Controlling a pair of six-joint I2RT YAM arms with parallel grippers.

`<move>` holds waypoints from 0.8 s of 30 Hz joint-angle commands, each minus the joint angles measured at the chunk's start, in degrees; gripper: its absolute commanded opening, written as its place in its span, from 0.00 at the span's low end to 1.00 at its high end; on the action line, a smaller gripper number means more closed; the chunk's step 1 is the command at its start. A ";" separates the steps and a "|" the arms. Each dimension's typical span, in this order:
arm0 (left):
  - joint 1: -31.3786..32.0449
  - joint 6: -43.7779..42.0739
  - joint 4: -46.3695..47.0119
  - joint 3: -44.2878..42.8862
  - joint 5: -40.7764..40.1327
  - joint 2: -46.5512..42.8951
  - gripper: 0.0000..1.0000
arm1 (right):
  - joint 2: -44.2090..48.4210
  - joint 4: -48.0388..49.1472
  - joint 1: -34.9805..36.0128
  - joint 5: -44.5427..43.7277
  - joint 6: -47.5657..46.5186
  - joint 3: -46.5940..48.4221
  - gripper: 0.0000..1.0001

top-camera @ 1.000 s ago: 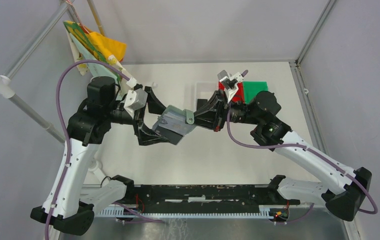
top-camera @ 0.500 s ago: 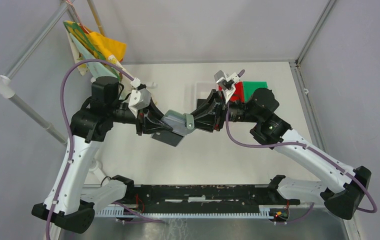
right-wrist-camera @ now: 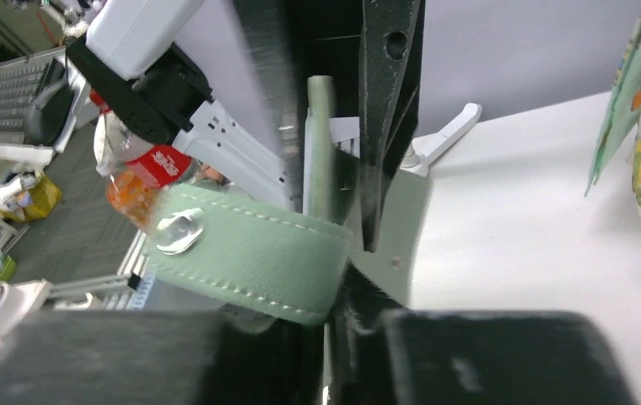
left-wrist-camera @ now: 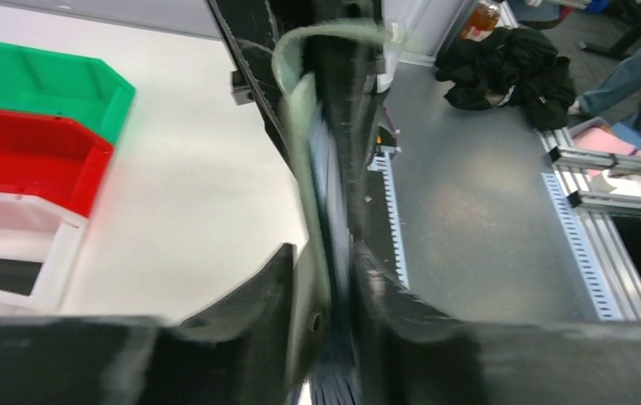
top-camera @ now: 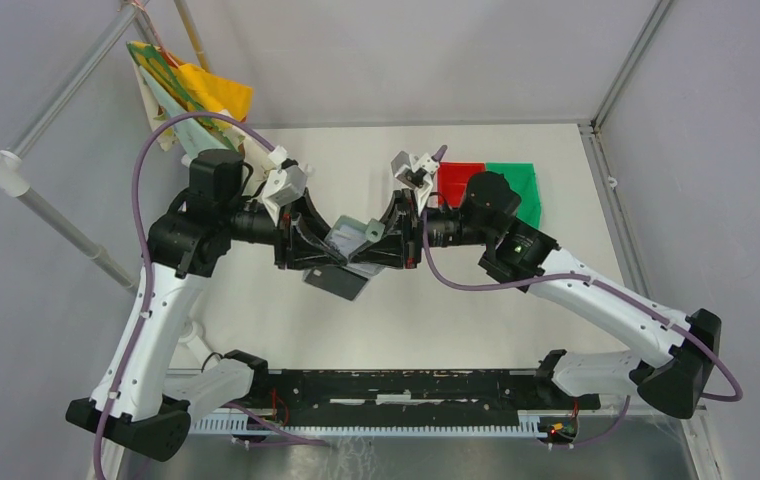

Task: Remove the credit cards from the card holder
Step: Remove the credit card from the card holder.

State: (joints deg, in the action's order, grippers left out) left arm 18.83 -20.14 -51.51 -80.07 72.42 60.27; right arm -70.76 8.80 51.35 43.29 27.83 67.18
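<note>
Your left end effector (top-camera: 308, 243) and right end effector (top-camera: 388, 243) meet tip to tip above the desk (top-camera: 436, 300), and the holder (top-camera: 349, 240) hangs between them, clear of the surface

In the left wrist view the left end effector (left-wrist-camera: 327, 283) has its jaws drawn in to a narrow gap, both fingers opening around the holder (left-wrist-camera: 296, 126), which stands edge-on and runs straight out from the fingertips. You are loosening your pinch there

In the right wrist view the right end effector (right-wrist-camera: 331, 325) has its jaws close together, with the holder's edge (right-wrist-camera: 321, 118) rising from between them. I cannot tell whether they press on it or only stand around it. The tab (right-wrist-camera: 245, 253), with its snap (right-wrist-camera: 171, 229), curls out to one side just past these fingertips

In the top external view a dark card sticks out below the holder; if more are in the holder, its fold hides them

The green bin (left-wrist-camera: 47, 84), red bin (left-wrist-camera: 22, 156) and white bin (left-wrist-camera: 22, 236) sit in a row on the desk, beyond the left fingertips and off to one side
</note>
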 commanded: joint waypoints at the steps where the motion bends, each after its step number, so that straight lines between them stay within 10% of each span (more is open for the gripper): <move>1: 0.13 3.42 3.08 -1.81 2.69 -0.07 0.67 | 0.77 -0.16 0.32 -0.79 -2.04 4.73 0.07; 5: 0.08 6.24 6.06 0.51 4.22 -1.27 0.99 | 3.19 6.96 0.33 0.36 1.76 3.57 0.00; 24: 0.10 8.44 11.18 7.37 5.78 -8.68 0.82 | 8.18 30.53 0.32 -9.63 9.45 -7.46 0.00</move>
State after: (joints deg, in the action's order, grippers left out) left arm 18.87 -12.16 -39.55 -74.11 78.08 53.41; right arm -66.37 23.16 51.64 40.66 33.80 63.26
